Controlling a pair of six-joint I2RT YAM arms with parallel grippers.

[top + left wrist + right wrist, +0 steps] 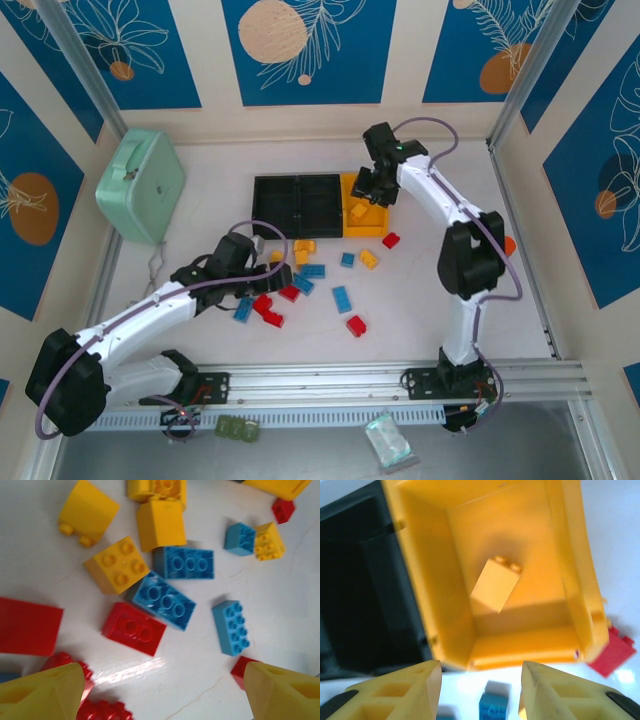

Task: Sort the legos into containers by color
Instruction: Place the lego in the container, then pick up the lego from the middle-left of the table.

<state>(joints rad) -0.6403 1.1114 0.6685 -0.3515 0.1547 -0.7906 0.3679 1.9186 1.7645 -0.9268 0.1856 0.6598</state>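
Plainly, my right gripper [480, 672] gapes empty over the glossy yellow container [570, 570]; left gripper [162, 680] likewise above studded legos [165, 600].

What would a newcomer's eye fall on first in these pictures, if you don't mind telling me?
The bright yellow bin, right of two black bins, stands out, a yellow brick inside it and the right gripper open just above. Nearer, red, blue and yellow legos lie scattered on the white table beneath the open left gripper. A mint-green case sits at the far left.
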